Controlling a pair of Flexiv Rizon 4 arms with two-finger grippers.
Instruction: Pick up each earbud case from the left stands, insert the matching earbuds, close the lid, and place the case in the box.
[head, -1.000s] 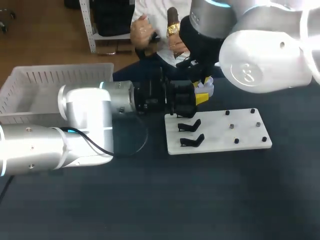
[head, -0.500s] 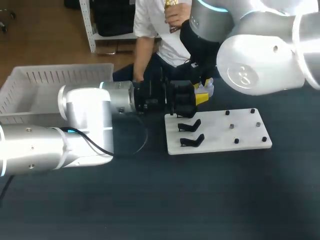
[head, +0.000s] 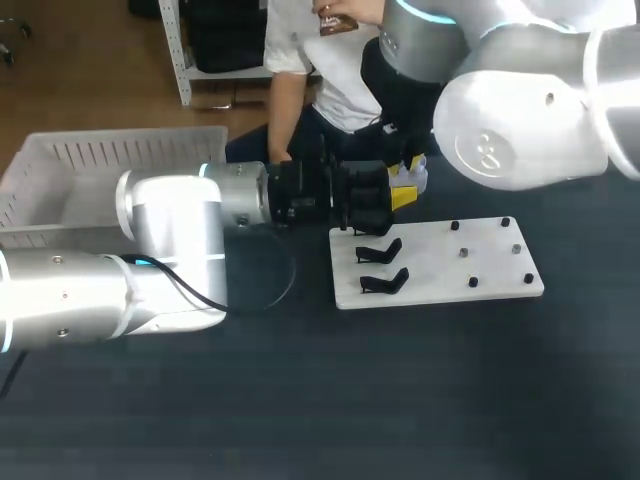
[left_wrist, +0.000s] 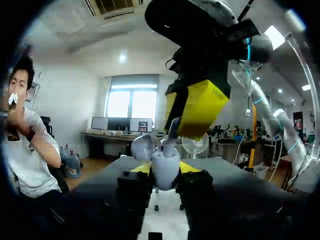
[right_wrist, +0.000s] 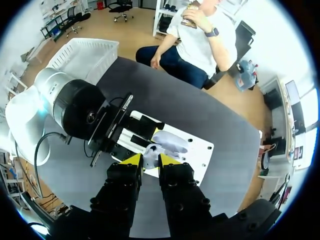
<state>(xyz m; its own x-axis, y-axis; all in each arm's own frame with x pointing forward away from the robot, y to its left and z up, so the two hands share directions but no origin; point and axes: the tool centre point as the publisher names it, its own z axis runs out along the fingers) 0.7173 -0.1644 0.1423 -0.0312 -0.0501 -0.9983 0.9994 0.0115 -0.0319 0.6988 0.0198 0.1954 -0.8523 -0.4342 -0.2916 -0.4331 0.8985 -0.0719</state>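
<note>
Dark bench carries everything. My left arm lies along its far left part and my right arm comes down from the far right corner, so the two meet over the far edge of the white board.

White slatted box sits at the bench's far left corner. No case shows in the part of it that I can see, so I judge that nothing is packed yet.

On the board's left edge two black stands hold nothing. On its right half are small pegs, too small to tell what they carry.

My left gripper is closed narrowly on the pale lilac case, one finger on each side. The case is off the bench, above the board's far left corner, with its lid open.

My right gripper hangs just above the case with its fingers nearly together, and it appears to pinch an earbud whose stem points down into the case.

By my reckoning this is the insertion step for one case. Seating the earbud comes next, possibly with a second one to follow. After that come shutting the lid, carrying the case to the box, and handling any cases that remain.
</note>
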